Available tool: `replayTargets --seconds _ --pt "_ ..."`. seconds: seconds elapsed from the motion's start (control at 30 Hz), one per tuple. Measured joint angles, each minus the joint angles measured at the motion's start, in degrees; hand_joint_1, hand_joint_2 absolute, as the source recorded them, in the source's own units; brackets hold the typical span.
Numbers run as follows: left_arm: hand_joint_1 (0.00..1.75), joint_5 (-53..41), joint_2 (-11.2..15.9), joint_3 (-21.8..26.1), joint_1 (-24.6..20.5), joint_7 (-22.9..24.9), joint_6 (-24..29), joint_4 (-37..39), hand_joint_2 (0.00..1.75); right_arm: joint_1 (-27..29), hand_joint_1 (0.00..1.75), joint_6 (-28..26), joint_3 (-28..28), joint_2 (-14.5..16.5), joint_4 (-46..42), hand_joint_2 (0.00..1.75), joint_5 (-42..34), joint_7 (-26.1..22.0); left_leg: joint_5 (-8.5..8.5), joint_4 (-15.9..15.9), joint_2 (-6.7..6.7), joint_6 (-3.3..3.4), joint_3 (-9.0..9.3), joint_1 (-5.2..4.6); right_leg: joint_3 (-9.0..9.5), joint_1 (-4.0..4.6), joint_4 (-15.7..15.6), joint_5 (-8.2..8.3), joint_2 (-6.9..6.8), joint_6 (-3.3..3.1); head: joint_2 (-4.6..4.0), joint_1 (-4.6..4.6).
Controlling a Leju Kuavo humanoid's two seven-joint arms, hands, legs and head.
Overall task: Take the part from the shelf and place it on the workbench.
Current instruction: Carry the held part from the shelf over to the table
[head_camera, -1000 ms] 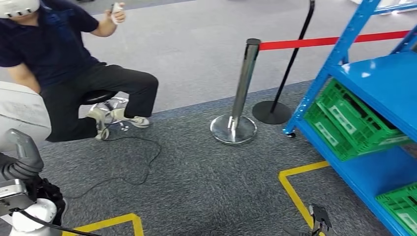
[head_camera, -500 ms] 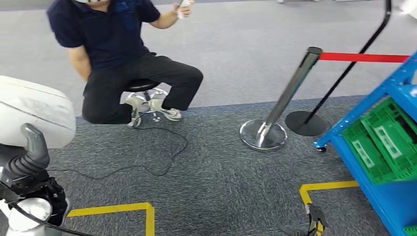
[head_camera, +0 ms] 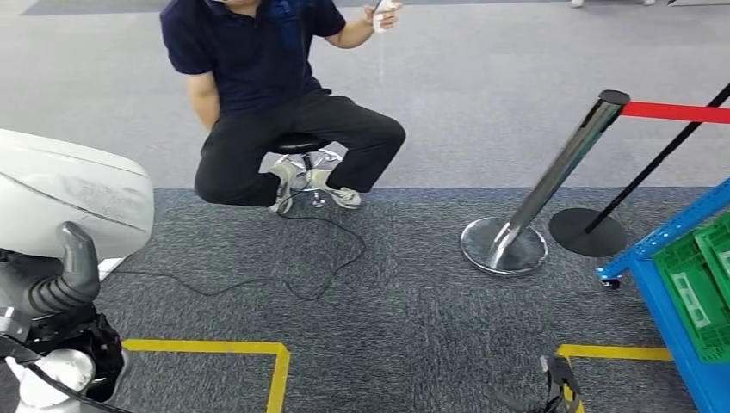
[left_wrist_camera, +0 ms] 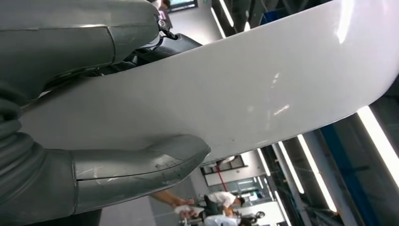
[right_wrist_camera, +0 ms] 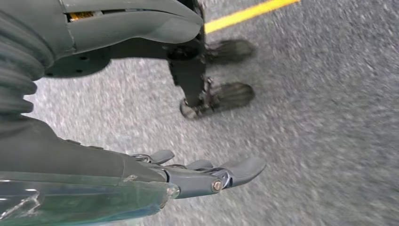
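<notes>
The view has swung left off the blue shelf (head_camera: 680,284). The left hand (head_camera: 60,284) grips one white curved part (head_camera: 73,202) between thumb and fingers (left_wrist_camera: 136,28); the right hand (right_wrist_camera: 141,141) hangs spread, holding nothing, over carpet.

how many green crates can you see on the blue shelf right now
2, both cut off by the frame's right edge: one green crate sits on the blue shelf nearer its corner post, and the second crate is right behind it. More may lie beyond the frame.
</notes>
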Motion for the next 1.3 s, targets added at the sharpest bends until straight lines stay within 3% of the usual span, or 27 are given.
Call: replayTargets --seconds 0.07,0.1,0.13,0.2,0.23,0.3,0.33,0.37,0.4,0.47,0.53,0.57,0.6,0.63,0.7,0.77,0.83,0.9,0.97,1.07,1.13,1.17,1.2,1.23,1.3 --pt "1.75 -0.1 0.0 0.0 0.1 -0.1 -0.2 0.0 1.75 0.2 0.0 0.0 0.3 0.0 0.0 1.75 -0.1 0.0 -3.16 7.4 1.33 -0.05 -3.41 -0.02 -0.04 0.32 0.0 -0.07 -1.56 -0.29 0.0 -0.05" --pt "1.75 -0.2 0.0 0.0 0.2 -0.1 -0.3 0.0 1.75 0.2 0.0 0.0 0.5 -0.1 0.0 1.75 -0.2 0.0 -3.5 9.3 1.46 0.02 -4.25 -0.04 -0.05 0.44 0.0 -0.1 -2.33 -0.35 0.0 -0.06" --pt "1.75 -0.3 0.0 0.0 0.2 -0.1 -0.3 0.0 1.75 0.2 0.0 0.1 0.7 -0.1 0.0 1.75 -0.3 0.0 -2.81 9.2 1.51 0.16 -4.08 -0.09 -0.04 0.52 0.0 -0.13 -3.02 -0.39 0.0 -0.06" --pt "1.75 -0.4 0.0 0.0 0.2 -0.1 -0.3 0.0 1.75 0.1 0.0 0.1 1.0 -0.1 0.0 1.75 -0.5 -0.1 0.62 3.5 2.37 0.63 -0.81 -0.34 0.08 0.6 0.0 -0.19 -4.24 -0.36 0.0 -0.06" --pt "1.75 -0.6 0.0 0.0 0.2 -0.2 -0.4 0.0 1.75 0.0 0.0 0.1 1.1 -0.1 0.0 1.75 -0.5 -0.1 1.97 -0.3 3.69 0.88 1.29 -0.66 0.12 0.75 0.1 -0.29 -4.75 -0.23 0.0 -0.08" --pt "1.75 -1.0 0.0 0.0 0.0 -0.2 -0.8 0.0 1.75 -0.1 0.0 0.0 1.3 -0.1 0.0 1.75 -0.7 -0.2 3.02 -5.2 5.7 1.51 3.75 -1.19 0.13 1.1 0.2 -0.5 -5.74 0.15 0.0 -0.02" --pt "1.75 -1.3 0.1 0.0 0.0 -0.1 -1.3 0.0 1.75 -0.1 0.0 0.0 1.4 -0.1 0.0 1.75 -0.8 -0.2 2.88 -5.9 5.91 1.77 3.96 -1.38 0.15 1.27 0.2 -0.58 -6.26 0.35 0.0 0.02" --pt "1.75 -1.9 0.2 0.0 0.1 0.2 -2.0 0.0 1.75 -0.1 0.0 -0.1 1.6 -0.1 0.0 1.75 -1.0 -0.2 2.95 -6.0 5.31 2.11 3.85 -1.37 0.23 1.3 0.1 -0.64 -6.82 0.54 0.0 0.07" --pt "1.75 -2.6 0.5 -0.1 0.1 0.7 -2.8 0.0 1.75 -0.1 0.0 -0.1 1.7 -0.2 -0.1 1.75 -1.2 -0.1 3.07 -6.2 4.77 2.37 3.82 -1.28 0.21 1.24 0.2 -0.83 -6.89 0.79 0.01 0.09" --pt "1.75 -4.3 1.2 -0.5 0.0 1.7 -4.8 0.1 1.75 -0.2 0.0 0.0 2.1 -0.3 -0.1 1.75 -1.6 -0.1 3.31 -6.4 3.66 2.96 3.85 -0.94 -0.87 1.08 2.7 -2.52 -5.14 1.43 0.01 0.24" --pt "1.75 -5.3 1.7 -1.0 -0.2 2.0 -6.3 0.3 1.75 -0.2 0.0 0.2 2.4 -0.5 -0.1 1.75 -1.8 0.0 3.39 -6.4 2.59 3.36 3.82 -0.72 -4.17 0.95 9.7 -5.9 -2.71 1.86 0.0 0.5" --pt "1.75 -5.2 1.8 -1.1 -0.2 2.4 -7.1 0.4 1.75 -0.1 0.0 0.3 2.6 -0.6 -0.1 1.75 -2.0 0.0 3.4 -6.4 1.98 3.44 3.79 -0.71 -6.1 0.92 13.5 -7.31 -2.25 1.93 0.0 0.56" --pt "1.75 -4.4 2.0 -1.2 -0.2 3.0 -7.9 0.5 1.75 0.0 0.0 0.3 2.7 -0.7 -0.1 1.75 -2.1 0.1 3.39 -6.4 1.37 3.47 3.79 -0.71 -7.47 0.92 16.0 -7.88 -2.08 1.97 0.0 0.57" --pt "1.75 -3.3 2.0 -1.2 -0.2 3.8 -8.7 0.7 1.75 0.1 0.0 0.2 2.8 -0.8 -0.1 1.75 -2.4 0.1 3.41 -6.3 0.73 3.45 3.81 -0.7 -7.83 0.89 16.3 -7.28 -2.0 1.96 0.0 0.58" --pt "1.75 -1.2 2.1 -1.2 -0.1 5.1 -10.4 0.9 1.75 0.2 0.0 0.2 3.0 -1.0 -0.1 1.75 -2.8 0.2 3.45 -6.3 -0.55 3.3 3.89 -0.59 -5.47 0.69 10.7 -3.48 -1.44 1.93 0.0 0.58" --pt "1.75 0.4 2.3 -1.2 0.0 5.5 -11.8 1.0 1.75 0.2 0.0 0.2 3.3 -1.2 -0.1 1.75 -3.1 0.2 3.52 -6.1 -1.74 2.83 3.7 -0.59 -1.98 0.17 3.4 -0.61 0.81 2.01 0.0 0.56" --pt "1.75 2.4 2.6 -1.2 0.1 6.2 -13.5 1.0 1.75 0.3 0.0 0.1 3.5 -1.2 -0.1 1.75 -3.3 0.2 3.86 -6.0 -2.8 2.1 3.22 -0.54 -0.65 -0.02 0.8 -0.24 2.17 1.84 0.0 0.57" --pt "1.75 3.6 2.9 -1.2 0.3 6.6 -14.4 1.0 1.75 0.4 0.0 0.1 3.7 -1.2 -0.1 1.75 -3.5 0.2 4.15 -6.1 -3.58 1.42 2.92 -0.33 -0.58 0.08 0.6 -0.01 1.32 1.19 0.0 0.58" --pt "1.75 3.8 3.3 -1.2 0.3 6.6 -14.6 1.0 1.75 0.3 0.0 0.1 3.8 -1.3 -0.1 1.75 -3.5 0.2 2.81 -4.5 -2.27 0.94 2.08 -0.41 -0.5 0.04 0.2 0.31 0.35 0.41 0.0 0.34" --pt "1.75 4.0 3.6 -1.3 0.3 7.1 -15.1 1.1 1.75 0.5 0.0 0.1 3.8 -1.5 -0.1 1.75 -3.6 0.2 -2.45 5.5 0.96 0.45 -2.48 -0.49 -0.51 0.3 0.0 0.4 -1.42 -0.31 0.0 -0.01" --pt "1.75 3.8 3.8 -1.2 0.5 7.4 -15.4 1.3 1.75 0.7 0.0 0.1 3.8 -1.6 -0.1 1.75 -3.9 0.3 -3.44 9.8 1.43 0.39 -4.26 -0.48 -0.53 0.47 0.0 0.35 -2.72 -0.42 0.0 -0.02" --pt "1.75 3.7 3.9 -1.2 0.5 7.4 -15.4 1.4 1.75 0.7 0.0 0.1 3.8 -1.6 -0.1 1.75 -4.0 0.3 -2.4 8.9 1.53 0.48 -3.64 -0.5 -0.52 0.51 0.0 0.34 -3.3 -0.41 0.0 -0.02" --pt "1.75 3.5 3.9 -1.1 0.5 7.3 -15.3 1.4 1.75 0.7 0.0 0.1 3.9 -1.6 -0.1 1.75 -4.1 0.3 -0.66 5.9 1.86 0.68 -1.99 -0.56 -0.48 0.55 0.0 0.33 -3.86 -0.4 0.0 -0.02" --pt "1.75 3.2 4.0 -1.1 0.5 7.2 -15.2 1.4 1.75 0.6 0.0 0.1 3.9 -1.6 -0.1 1.75 -4.2 0.3 1.1 2.2 2.76 0.96 0.14 -0.71 -0.42 0.61 0.0 0.31 -4.37 -0.36 0.0 -0.02" --pt "1.75 2.4 3.9 -1.0 0.3 7.0 -14.6 1.4 1.75 0.5 0.0 0.0 4.0 -1.6 -0.1 1.75 -4.5 0.1 2.8 -4.3 4.76 1.6 3.63 -1.17 -0.44 0.94 0.2 0.14 -5.3 0.0 0.01 -0.03"
